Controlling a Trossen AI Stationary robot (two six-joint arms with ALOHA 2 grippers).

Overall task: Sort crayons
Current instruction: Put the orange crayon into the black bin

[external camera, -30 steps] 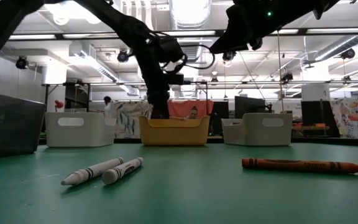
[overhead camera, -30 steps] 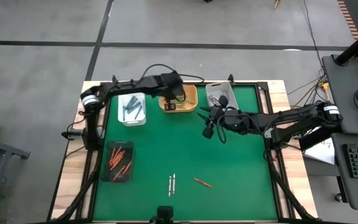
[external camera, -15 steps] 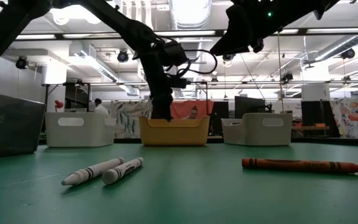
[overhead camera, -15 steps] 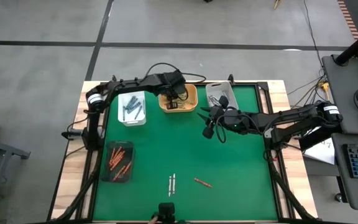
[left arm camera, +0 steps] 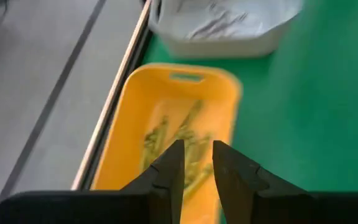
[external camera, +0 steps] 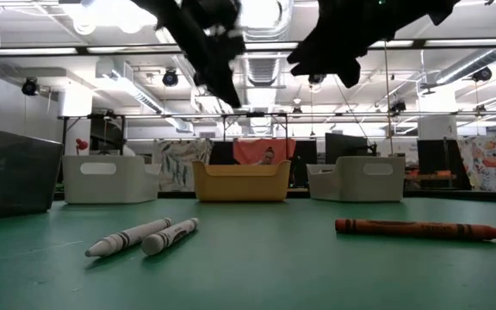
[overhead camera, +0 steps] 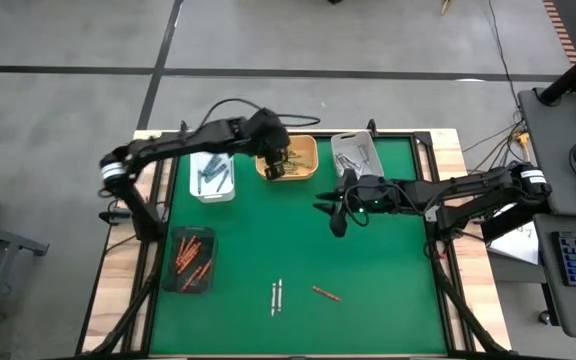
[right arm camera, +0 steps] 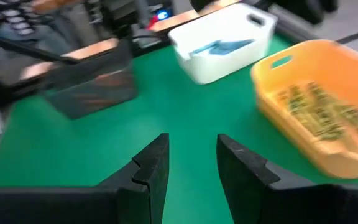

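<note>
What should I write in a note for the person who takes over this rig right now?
Left gripper: open, empty, above the yellow tray.
Right gripper: open, empty, above the mat's middle.
Sorted: olive crayons in the yellow tray, blue-grey ones in the left white tray, grey-white ones in the right white tray, red-orange ones in the dark tray.
Left: two white crayons and one red-orange crayon on the mat's near side.
</note>
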